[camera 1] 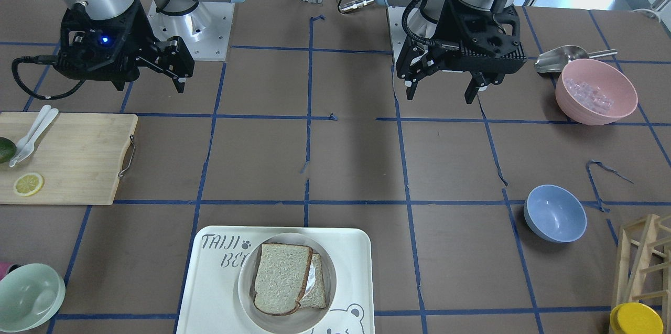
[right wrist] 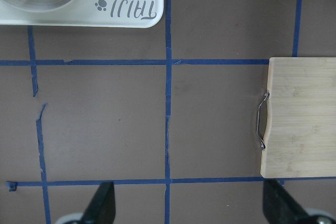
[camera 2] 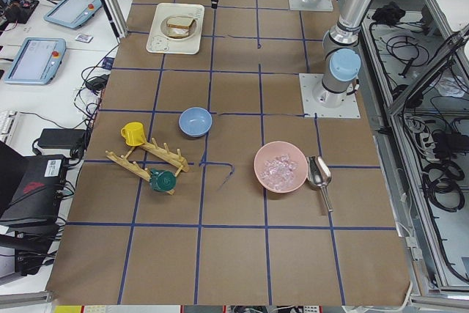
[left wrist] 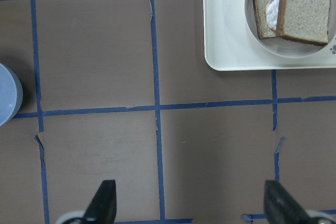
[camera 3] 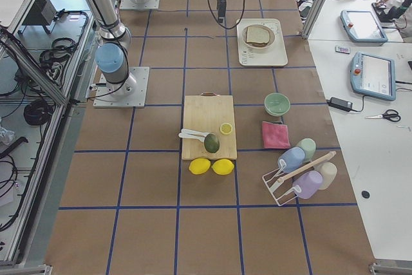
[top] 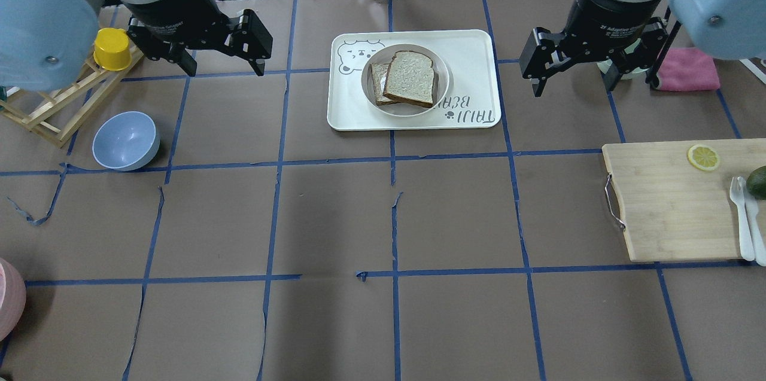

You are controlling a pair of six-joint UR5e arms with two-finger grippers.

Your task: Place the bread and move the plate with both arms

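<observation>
The bread [top: 410, 77], a speckled dark-crusted slice, lies on the round cream plate [top: 407, 110], partly over a smaller slice with egg [top: 377, 79]. The plate [camera 1: 245, 284] sits on the "TAIJI BEAR" tray [top: 473, 58] at the far middle of the table. My left gripper [top: 224, 67] hovers open and empty to the left of the tray. Its wrist view shows the bread [left wrist: 307, 8] at the top right. My right gripper [top: 573, 85] hovers open and empty to the right of the tray. Both grippers are well apart from the plate.
A wooden cutting board [top: 670, 201] with a lemon slice, avocado and white utensils lies at the right. A blue bowl [top: 125, 140] and a wooden rack with a yellow cup [top: 112, 49] stand at the left. A pink bowl of ice [camera 1: 596, 92] and a green bowl [camera 1: 29, 297] stand near the edges.
</observation>
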